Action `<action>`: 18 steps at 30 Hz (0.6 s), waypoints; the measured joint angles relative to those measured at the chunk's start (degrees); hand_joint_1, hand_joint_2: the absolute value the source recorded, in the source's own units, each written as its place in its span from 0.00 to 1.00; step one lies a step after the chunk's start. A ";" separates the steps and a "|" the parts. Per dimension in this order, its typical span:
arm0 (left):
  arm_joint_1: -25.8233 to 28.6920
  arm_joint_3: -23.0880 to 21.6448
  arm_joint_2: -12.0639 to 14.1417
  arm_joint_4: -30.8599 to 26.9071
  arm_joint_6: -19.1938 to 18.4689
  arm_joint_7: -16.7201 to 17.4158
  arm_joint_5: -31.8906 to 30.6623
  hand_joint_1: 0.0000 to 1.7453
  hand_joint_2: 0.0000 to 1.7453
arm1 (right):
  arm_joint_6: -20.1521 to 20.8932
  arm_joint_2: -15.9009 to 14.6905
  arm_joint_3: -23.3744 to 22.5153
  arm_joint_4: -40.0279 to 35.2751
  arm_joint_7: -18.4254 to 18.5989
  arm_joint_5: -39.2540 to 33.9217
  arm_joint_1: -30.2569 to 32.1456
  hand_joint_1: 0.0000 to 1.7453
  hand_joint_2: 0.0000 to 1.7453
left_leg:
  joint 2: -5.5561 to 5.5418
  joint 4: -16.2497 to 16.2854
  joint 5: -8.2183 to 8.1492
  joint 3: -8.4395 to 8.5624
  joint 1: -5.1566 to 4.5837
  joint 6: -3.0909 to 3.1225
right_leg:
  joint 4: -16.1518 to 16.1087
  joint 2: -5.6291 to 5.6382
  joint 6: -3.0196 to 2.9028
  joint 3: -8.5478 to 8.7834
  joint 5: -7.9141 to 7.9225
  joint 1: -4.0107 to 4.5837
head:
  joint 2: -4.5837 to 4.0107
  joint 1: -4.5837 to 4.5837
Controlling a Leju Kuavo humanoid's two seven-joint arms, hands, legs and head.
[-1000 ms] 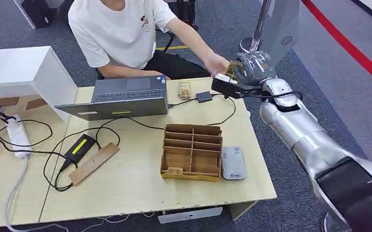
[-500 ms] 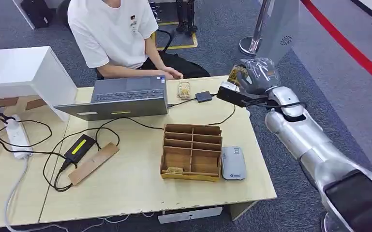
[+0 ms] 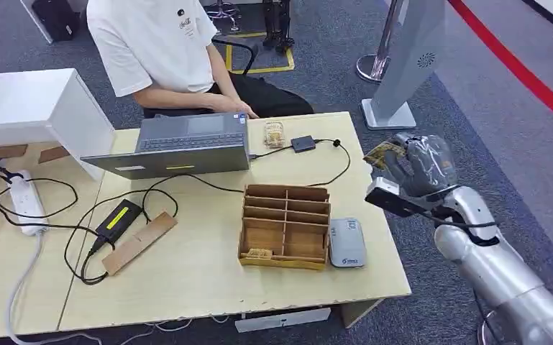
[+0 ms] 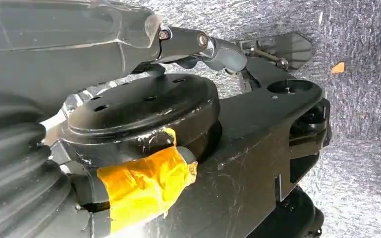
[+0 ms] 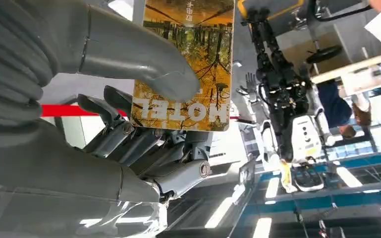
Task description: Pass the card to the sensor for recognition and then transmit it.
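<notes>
Past the right edge of the worktop [image 3: 187, 273], the right hand [image 3: 418, 169] pinches the card [image 5: 188, 59] between thumb and fingers. The card looks thin, light, stiff and smooth; it could slip, so flat faces give the best hold.

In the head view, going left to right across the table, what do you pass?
Power strip → black adapter → laptop → wooden organizer → card reader → right hand holding the card.
</notes>
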 joint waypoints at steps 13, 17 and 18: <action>0.05 0.00 -0.07 0.00 0.90 0.28 0.74 0.00 1.00 | -1.05 2.26 -3.91 -5.70 -3.89 7.24 14.94 1.00 1.00 | 0.12 -0.04 0.01 0.01 0.02 -0.01 | 0.02 0.09 -0.01 0.01 0.00 0.01 | -0.02 0.00; 0.04 0.00 -0.07 0.00 0.89 0.41 0.59 0.00 1.00 | -1.73 5.03 -1.95 -3.43 -3.93 8.52 15.73 1.00 1.00 | 0.13 -0.04 0.03 0.01 0.03 -0.04 | 0.03 0.07 -0.01 0.01 0.01 0.01 | -0.02 0.00; 0.02 0.00 -0.07 0.00 0.88 0.57 0.52 0.00 1.00 | -1.70 5.51 -1.47 -3.03 -3.93 8.85 15.82 1.00 1.00 | 0.13 -0.04 0.03 0.01 0.02 -0.04 | 0.03 0.08 -0.01 0.01 0.01 0.01 | -0.02 0.00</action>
